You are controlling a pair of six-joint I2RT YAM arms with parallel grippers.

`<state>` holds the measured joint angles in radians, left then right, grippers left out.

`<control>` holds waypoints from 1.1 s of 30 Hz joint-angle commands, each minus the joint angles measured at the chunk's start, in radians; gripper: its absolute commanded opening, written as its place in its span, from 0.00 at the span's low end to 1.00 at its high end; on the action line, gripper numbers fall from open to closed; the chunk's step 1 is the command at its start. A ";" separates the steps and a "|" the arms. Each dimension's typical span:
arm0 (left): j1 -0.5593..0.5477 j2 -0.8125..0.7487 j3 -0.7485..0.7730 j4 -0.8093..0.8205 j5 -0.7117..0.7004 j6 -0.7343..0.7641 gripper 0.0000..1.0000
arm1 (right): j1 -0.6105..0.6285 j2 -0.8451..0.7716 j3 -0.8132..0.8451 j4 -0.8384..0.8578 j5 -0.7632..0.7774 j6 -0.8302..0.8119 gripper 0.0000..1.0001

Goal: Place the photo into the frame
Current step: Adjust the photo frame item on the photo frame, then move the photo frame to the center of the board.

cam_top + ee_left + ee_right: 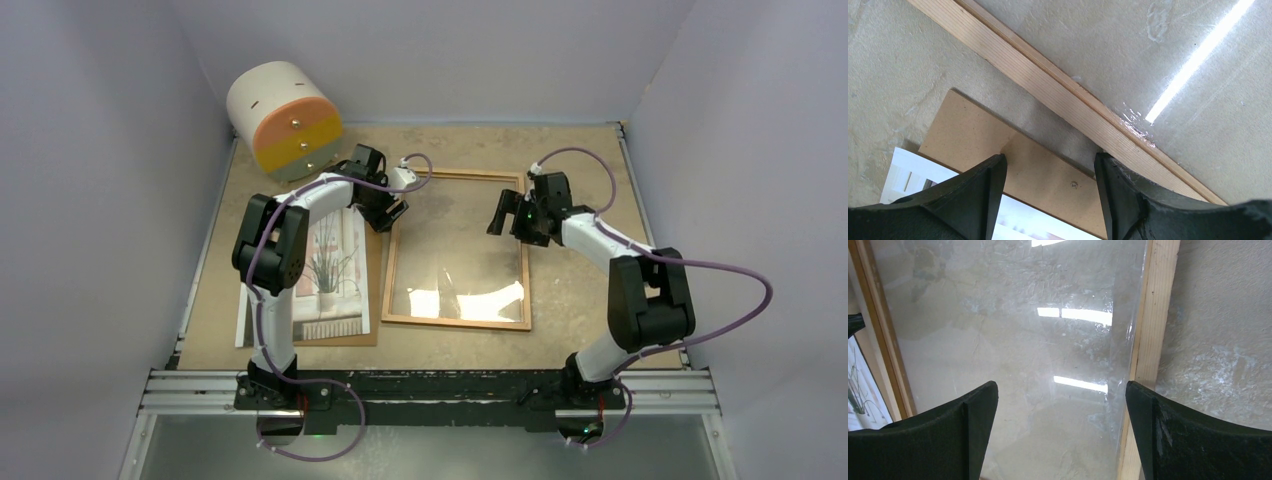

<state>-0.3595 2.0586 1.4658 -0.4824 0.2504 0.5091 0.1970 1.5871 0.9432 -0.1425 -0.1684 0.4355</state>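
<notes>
The frame [526,250], thin orange-brown wood around a reflective glass pane, lies flat mid-table. The photo [325,270], a plant at a window, lies face up left of it on a brown backing board [372,300]. My left gripper [393,213] hovers open over the board's far corner beside the frame's left rail [1048,85]; nothing is between its fingers [983,195]. A strip of the photo [903,172] shows at the bottom left there. My right gripper [510,212] hangs open above the frame's right rail [1153,330] and glass [1013,340], holding nothing.
A white cylinder with an orange and yellow end [285,120] lies at the back left. Grey walls close in the table on three sides. A metal rail [430,385] runs along the near edge.
</notes>
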 commanded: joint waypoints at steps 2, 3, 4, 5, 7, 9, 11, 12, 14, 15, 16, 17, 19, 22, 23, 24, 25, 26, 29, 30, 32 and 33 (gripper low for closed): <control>-0.012 0.008 -0.024 -0.044 0.059 -0.010 0.67 | 0.014 0.013 0.054 -0.023 0.042 -0.029 0.99; -0.012 0.008 -0.023 -0.044 0.059 -0.010 0.67 | 0.015 0.015 0.054 -0.020 0.040 -0.029 0.99; -0.012 0.009 -0.022 -0.045 0.059 -0.010 0.67 | 0.016 0.018 0.056 -0.022 0.040 -0.028 0.99; -0.012 0.009 -0.021 -0.046 0.059 -0.011 0.67 | 0.018 0.020 0.059 -0.023 0.041 -0.028 0.99; -0.012 0.009 -0.021 -0.046 0.059 -0.009 0.67 | 0.019 0.022 0.065 -0.025 0.051 -0.028 0.99; -0.012 0.010 -0.019 -0.047 0.059 -0.010 0.67 | 0.021 0.020 0.077 -0.040 0.074 -0.032 0.99; -0.012 0.010 -0.019 -0.048 0.059 -0.010 0.67 | 0.021 0.007 0.083 -0.041 0.088 -0.031 0.99; -0.012 0.010 -0.019 -0.048 0.059 -0.010 0.67 | 0.021 -0.001 0.083 -0.039 0.090 -0.030 0.99; -0.012 0.010 -0.019 -0.048 0.060 -0.010 0.67 | 0.020 -0.012 0.087 -0.041 0.092 -0.024 0.99; -0.012 0.011 -0.018 -0.047 0.062 -0.011 0.67 | 0.021 -0.018 0.088 -0.045 0.089 -0.022 0.99; -0.012 0.012 -0.018 -0.046 0.062 -0.012 0.67 | 0.021 -0.024 0.086 -0.049 0.073 -0.018 0.99; -0.012 0.013 -0.018 -0.044 0.066 -0.015 0.67 | 0.021 -0.033 0.081 -0.057 0.048 -0.002 0.99; -0.018 0.017 -0.016 -0.040 0.070 -0.022 0.67 | 0.019 -0.060 0.069 -0.051 0.033 0.018 0.99; -0.031 0.030 -0.008 -0.036 0.070 -0.029 0.66 | 0.019 -0.105 0.060 -0.050 0.025 0.037 0.99; -0.036 0.036 -0.004 -0.036 0.070 -0.033 0.66 | 0.019 -0.114 0.057 -0.052 0.023 0.046 0.99; -0.042 0.041 0.002 -0.037 0.070 -0.034 0.66 | 0.019 -0.132 0.053 -0.052 0.019 0.055 0.99; -0.047 0.046 0.007 -0.037 0.070 -0.036 0.66 | 0.014 -0.145 0.047 -0.047 0.010 0.069 0.99; -0.051 0.048 0.011 -0.035 0.071 -0.040 0.66 | 0.003 -0.158 0.039 -0.039 -0.007 0.092 0.99; -0.060 0.057 0.025 -0.038 0.087 -0.048 0.66 | -0.021 -0.171 0.047 -0.067 -0.014 0.158 0.99; -0.065 0.058 0.025 -0.040 0.092 -0.052 0.66 | -0.028 -0.172 0.050 -0.073 -0.038 0.148 0.99; -0.078 0.055 0.023 -0.045 0.106 -0.053 0.66 | -0.034 -0.187 0.042 -0.062 -0.071 0.131 0.99; -0.084 0.053 0.023 -0.046 0.108 -0.056 0.66 | -0.034 -0.203 0.028 -0.045 -0.086 0.131 0.99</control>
<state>-0.3992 2.0735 1.4849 -0.4828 0.2584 0.4908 0.1761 1.4235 0.9890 -0.1905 -0.1810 0.5411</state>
